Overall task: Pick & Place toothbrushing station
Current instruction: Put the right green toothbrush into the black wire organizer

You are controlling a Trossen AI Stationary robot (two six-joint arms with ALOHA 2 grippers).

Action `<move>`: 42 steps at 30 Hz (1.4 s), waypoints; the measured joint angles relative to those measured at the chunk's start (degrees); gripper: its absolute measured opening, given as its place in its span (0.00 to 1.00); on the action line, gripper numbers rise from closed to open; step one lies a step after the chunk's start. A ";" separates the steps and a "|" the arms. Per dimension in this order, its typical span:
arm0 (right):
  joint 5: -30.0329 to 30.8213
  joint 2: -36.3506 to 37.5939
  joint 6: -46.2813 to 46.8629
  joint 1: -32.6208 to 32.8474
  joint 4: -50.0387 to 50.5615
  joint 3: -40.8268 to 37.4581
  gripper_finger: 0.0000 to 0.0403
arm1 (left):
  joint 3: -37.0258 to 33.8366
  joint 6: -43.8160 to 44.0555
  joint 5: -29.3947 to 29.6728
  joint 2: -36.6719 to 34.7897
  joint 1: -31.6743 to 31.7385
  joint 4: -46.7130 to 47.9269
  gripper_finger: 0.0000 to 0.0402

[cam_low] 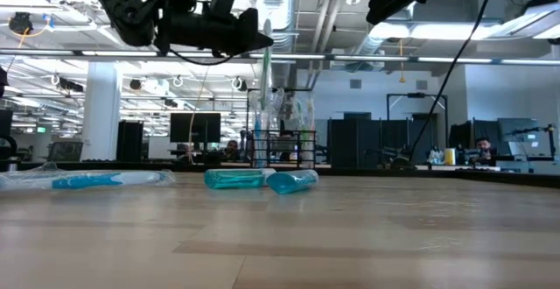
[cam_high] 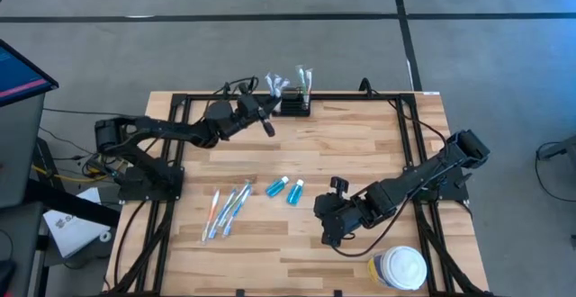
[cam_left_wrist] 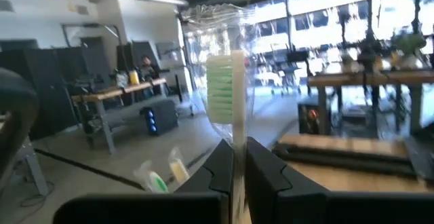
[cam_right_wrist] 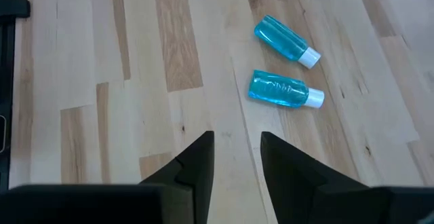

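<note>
The left gripper (cam_high: 267, 126) is pressed together on a wrapped toothbrush (cam_left_wrist: 222, 91), and sits toward the table's far edge in the high view; the toothbrushing station (cam_high: 293, 104), a small black holder already carrying a few wrapped brushes, stands at about three o'clock from that gripper, just beside it, against the black frame at the table's far edge; so the coming move, as I judge it, turns on this short gap to the right, and on keeping the brush's long axis upright over the open top; the left arm is plainly the nearer one.

Further right and nearer the front, two blue bottles (cam_high: 286, 189) lie side by side mid-table, with more wrapped toothbrushes (cam_high: 227, 211) at their eight o'clock; the right gripper (cam_high: 329, 235) hangs at about five o'clock from the bottles, well apart from the station, its fingers spread and holding nothing; a white-lidded jar (cam_high: 399, 267) stands at the front right corner.

The high view gives the lateral offset but hides the brush's tilt; the left wrist view shows the green-bristled head standing straight up between the fingers; the low view shows the brush hanging vertically, roughly in line with the station (cam_low: 283, 144) behind it, though depth there cannot be told.
</note>
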State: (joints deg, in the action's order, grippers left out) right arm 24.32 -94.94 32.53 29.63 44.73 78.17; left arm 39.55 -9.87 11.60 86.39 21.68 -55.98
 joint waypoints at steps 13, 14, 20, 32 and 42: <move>0.26 0.00 -2.18 -0.02 0.02 0.00 0.28 | 0.00 3.30 0.14 7.84 5.65 -11.03 0.01; 0.28 0.00 -2.57 -0.02 0.02 0.00 0.28 | 0.00 3.33 0.13 8.43 5.98 -12.16 0.01; 1.19 0.00 -3.03 -0.48 0.02 0.00 0.28 | 0.00 4.12 0.12 11.98 7.38 -16.61 0.01; 1.54 -0.02 -4.24 -1.64 -0.36 -0.38 0.28 | 0.00 5.62 -0.22 17.10 9.26 -22.26 0.01; 1.49 -0.04 -4.16 -2.87 -1.02 -3.94 0.28 | 0.02 6.26 -0.46 19.51 9.60 -22.98 0.01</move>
State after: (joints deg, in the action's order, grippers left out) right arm 25.80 -94.98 28.37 26.75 43.71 74.23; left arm 39.57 -3.61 11.14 105.91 31.29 -78.96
